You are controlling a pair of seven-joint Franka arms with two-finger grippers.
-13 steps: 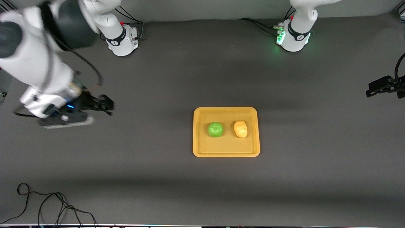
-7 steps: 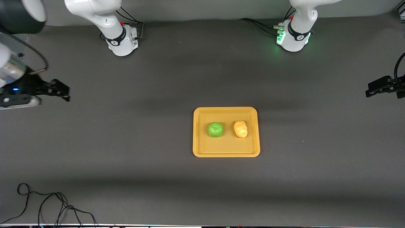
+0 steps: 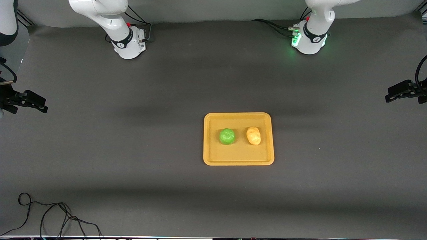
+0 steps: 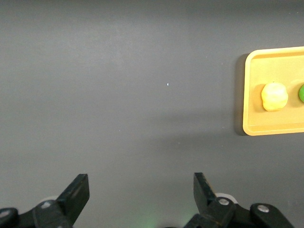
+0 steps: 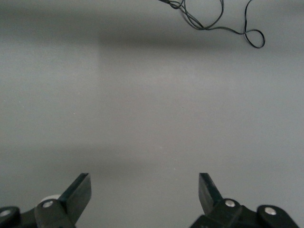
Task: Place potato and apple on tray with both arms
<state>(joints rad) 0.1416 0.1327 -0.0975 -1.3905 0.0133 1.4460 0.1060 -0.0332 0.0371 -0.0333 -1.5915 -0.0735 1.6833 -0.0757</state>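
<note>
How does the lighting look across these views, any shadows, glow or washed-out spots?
Front view: even overhead light, broad soft shadow bands across the table, a green glow at the left arm's base, and a glossy apple beside the potato. Left wrist view: the tray casts a thin dark shadow along its edge, and the potato looks pale. Right wrist view: the mat looks washed-out grey.

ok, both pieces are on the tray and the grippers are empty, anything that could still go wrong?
Little, I think. The round green apple lies loose on the flat yellow-orange plastic tray beside the lumpy yellow-tan potato; a bump might roll it over the low rim. The open right gripper is above the table's edge, near a loose black cable.
</note>
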